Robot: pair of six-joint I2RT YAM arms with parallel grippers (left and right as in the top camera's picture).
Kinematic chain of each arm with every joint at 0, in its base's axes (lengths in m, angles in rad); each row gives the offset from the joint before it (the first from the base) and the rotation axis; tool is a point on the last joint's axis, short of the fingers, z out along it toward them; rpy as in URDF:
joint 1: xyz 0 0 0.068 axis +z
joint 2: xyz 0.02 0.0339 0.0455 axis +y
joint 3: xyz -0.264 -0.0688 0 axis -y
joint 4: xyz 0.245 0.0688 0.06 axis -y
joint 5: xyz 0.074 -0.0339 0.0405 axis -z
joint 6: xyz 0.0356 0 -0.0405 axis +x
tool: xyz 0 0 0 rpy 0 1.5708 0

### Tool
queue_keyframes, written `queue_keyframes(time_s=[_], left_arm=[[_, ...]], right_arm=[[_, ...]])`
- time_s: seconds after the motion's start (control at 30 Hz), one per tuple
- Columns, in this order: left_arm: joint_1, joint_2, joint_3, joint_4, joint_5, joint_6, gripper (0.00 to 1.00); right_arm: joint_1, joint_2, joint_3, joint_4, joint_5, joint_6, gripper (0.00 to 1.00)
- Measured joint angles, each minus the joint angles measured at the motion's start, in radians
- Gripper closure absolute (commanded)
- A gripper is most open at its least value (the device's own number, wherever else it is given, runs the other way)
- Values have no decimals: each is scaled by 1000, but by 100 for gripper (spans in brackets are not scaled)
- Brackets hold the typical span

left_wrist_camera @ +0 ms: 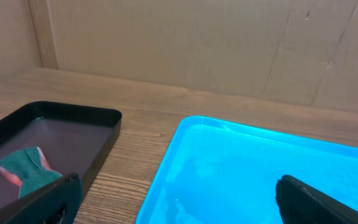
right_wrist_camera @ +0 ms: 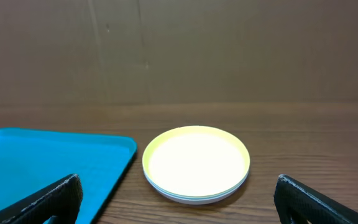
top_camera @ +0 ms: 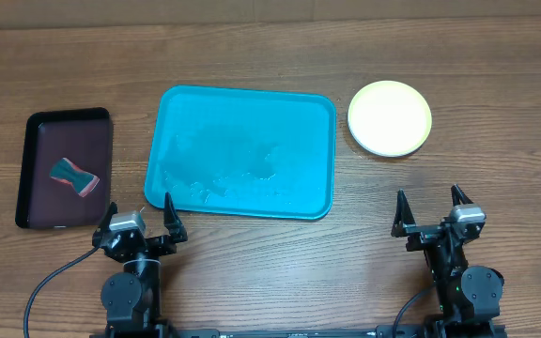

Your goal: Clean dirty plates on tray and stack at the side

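Observation:
The plates (top_camera: pixel 390 118) lie stacked on the table to the right of the turquoise tray (top_camera: pixel 242 202), the yellow-green rimmed one on top; the edges of plates under it show in the right wrist view (right_wrist_camera: pixel 196 164). The tray holds no plates, only faint wet marks, and it also shows in the left wrist view (left_wrist_camera: pixel 229 168) and the right wrist view (right_wrist_camera: pixel 36 163). My left gripper (top_camera: pixel 138 219) is open and empty at the tray's near left corner. My right gripper (top_camera: pixel 432 213) is open and empty, near the front edge, short of the plates.
A dark maroon-black tray (top_camera: pixel 36 169) at the left holds a teal and pink sponge (top_camera: pixel 74 176), also seen in the left wrist view (left_wrist_camera: pixel 27 171). Brown cardboard walls stand behind the table.

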Motion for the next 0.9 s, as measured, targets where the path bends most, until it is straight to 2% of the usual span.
queue_keyframes(time_s=[0.9], left_arm=[[0, 0, 0, 0, 0, 0, 0]], right_arm=[[0, 0, 0, 0, 0, -38, 0]])
